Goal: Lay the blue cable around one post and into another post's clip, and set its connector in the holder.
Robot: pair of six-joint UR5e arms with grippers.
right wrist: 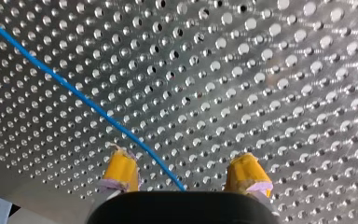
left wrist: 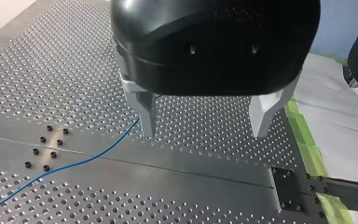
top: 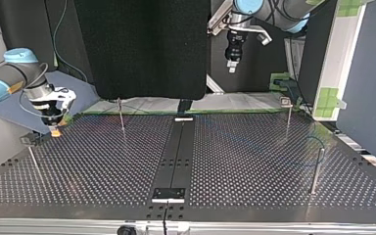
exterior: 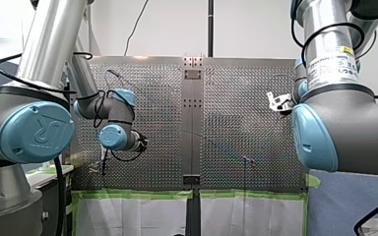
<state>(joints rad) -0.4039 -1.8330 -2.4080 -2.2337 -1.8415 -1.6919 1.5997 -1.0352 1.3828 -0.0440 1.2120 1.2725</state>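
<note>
table [top: 254, 161]: big perforated metal plate, two halves with a dark strip down the middle
my left gripper [left wrist: 204, 133]: hangs over the plate with its metal fingers spread wide and nothing in them; the cable runs along the plate just beside one finger
my right gripper [right wrist: 182, 163]: low over the plate at the top view's left, yellow pads apart; the cable passes between them, nearer one pad, lying flat and not pinched
posts [top: 316, 169]: four thin ones, two toward each side of the top view; a couple carry a small block on top, which I'd guess is the clip, and I see no cable in any of them
blue cable [right wrist: 74, 91]: lying loose across the plate; there's a faint blue curve close to the post at the top view's right, but I can't tell if it goes round it
progress: looks like the very start to me, so grabbing, looping, clipping and seating the connector are all left to do
holder: honestly can't pick it out for sure, and the connector doesn't show in any view, so what's in it is anyone's guess
</note>
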